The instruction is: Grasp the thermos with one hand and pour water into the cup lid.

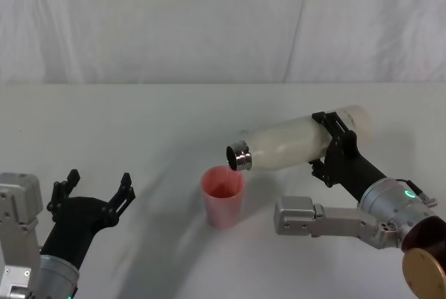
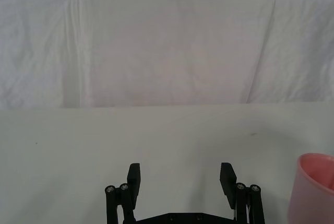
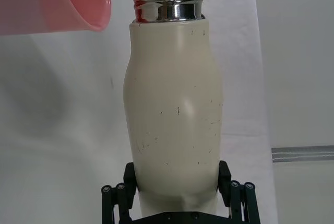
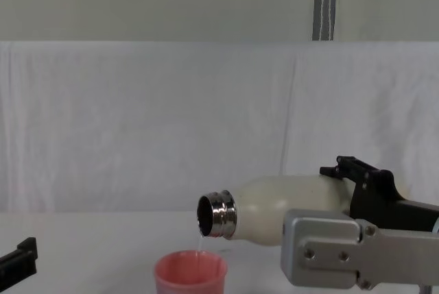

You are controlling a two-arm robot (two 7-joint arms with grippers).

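— Over the cup lid (image 1: 223, 196), the right gripper (image 1: 333, 147) clamps the thermos (image 1: 300, 143), tipped nearly flat, neck at the rim.
— Pouring's begun; a thin stream falls. Left gripper (image 1: 94, 191) sits spread, empty.

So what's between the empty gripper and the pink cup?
Nothing. In the head view, only bare table lies between the open left gripper and the cup.
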